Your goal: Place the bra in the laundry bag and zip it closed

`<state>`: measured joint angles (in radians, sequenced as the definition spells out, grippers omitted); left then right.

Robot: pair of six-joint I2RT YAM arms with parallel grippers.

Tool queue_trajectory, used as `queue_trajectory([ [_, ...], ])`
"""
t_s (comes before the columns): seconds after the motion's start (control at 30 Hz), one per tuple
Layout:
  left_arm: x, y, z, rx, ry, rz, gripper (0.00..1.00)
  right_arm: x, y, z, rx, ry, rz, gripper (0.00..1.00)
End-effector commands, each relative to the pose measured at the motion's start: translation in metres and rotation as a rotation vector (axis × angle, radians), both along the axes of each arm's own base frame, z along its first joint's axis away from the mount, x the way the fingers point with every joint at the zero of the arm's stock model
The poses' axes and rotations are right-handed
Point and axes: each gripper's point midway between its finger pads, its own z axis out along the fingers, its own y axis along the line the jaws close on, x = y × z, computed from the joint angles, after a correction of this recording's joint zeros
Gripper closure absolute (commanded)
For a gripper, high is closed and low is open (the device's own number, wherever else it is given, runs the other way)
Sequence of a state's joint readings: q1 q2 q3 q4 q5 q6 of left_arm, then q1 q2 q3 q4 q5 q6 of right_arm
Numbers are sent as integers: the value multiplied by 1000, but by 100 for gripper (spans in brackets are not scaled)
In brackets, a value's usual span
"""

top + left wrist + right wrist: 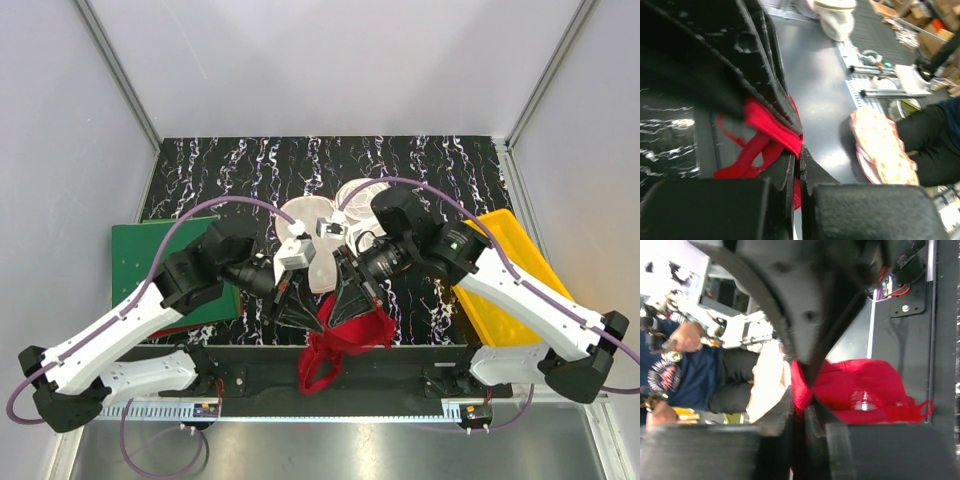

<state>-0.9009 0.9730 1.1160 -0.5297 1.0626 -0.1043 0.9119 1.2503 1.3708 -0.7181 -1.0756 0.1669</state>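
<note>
The red bra (345, 338) is held bunched in the air well above the table's front edge, its straps hanging down. Both grippers meet right above it. My left gripper (305, 312) is shut on a fold of the red fabric, which shows pinched at the jaw tips (800, 148) with the bra (762, 142) trailing left. My right gripper (345, 305) is also shut on the bra, a red fold squeezed between its jaws (803, 397) and the bra's bulk (860, 390) to the right. The peach-pink laundry bag (318, 245) lies open just behind the grippers and also shows as the bag (882, 147) and the bag (767, 382).
A green board (150, 255) lies at the left under the left arm. A yellow tray (505, 262) sits at the right under the right arm. The table's front edge (400, 348) runs well below the bra, with the arm bases beyond it.
</note>
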Motion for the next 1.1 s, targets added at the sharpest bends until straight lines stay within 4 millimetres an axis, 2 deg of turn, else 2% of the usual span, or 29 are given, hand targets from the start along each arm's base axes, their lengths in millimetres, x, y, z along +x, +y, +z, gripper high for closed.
queue_trajectory([
  [0.0,46,-5,10,-5,-104,304,81,-1,-7,12,39,-52,-75,100],
  [0.03,58,-3,1,24,-103,391,59,2,-11,15,43,-85,-125,100],
  [0.07,69,0,-3,38,-109,471,50,7,-12,11,27,-94,-174,100],
  [0.1,85,11,1,26,-116,611,46,18,-12,8,9,-122,-250,100],
  [0.13,93,13,-12,23,-109,671,37,22,-16,11,10,-140,-299,100],
  [0.17,103,19,-12,2,-88,766,33,28,-17,11,-6,-132,-358,100],
  [0.2,100,30,-3,-74,-93,807,30,40,-18,10,-23,-150,-440,100],
  [0.23,103,32,10,-166,-96,838,22,44,-22,13,-20,-151,-486,100],
  [0.27,106,33,-14,-157,-49,875,21,53,-22,15,-31,-140,-560,100],
  [0.33,100,39,5,-307,-46,877,20,58,-24,21,-32,-105,-625,100],
  [0.37,102,37,-14,-290,-15,880,20,65,-26,26,-25,-108,-673,100],
  [0.43,102,39,-12,-352,-14,889,18,66,-28,37,-4,-90,-702,100],
  [0.47,105,37,-26,-339,2,901,17,67,-28,40,0,-86,-717,100],
  [0.53,112,36,-32,-348,13,931,16,64,-28,54,29,-80,-708,100],
  [0.63,120,34,-40,-362,22,962,15,64,-27,63,46,-76,-709,100],
  [0.8,135,28,-66,-299,37,1013,15,62,-26,72,62,-70,-695,100],
  [0.87,135,22,-79,-256,76,1003,15,61,-27,77,72,-71,-697,100],
  [1.07,122,7,-90,-278,163,908,20,62,-30,94,107,-83,-718,100],
])
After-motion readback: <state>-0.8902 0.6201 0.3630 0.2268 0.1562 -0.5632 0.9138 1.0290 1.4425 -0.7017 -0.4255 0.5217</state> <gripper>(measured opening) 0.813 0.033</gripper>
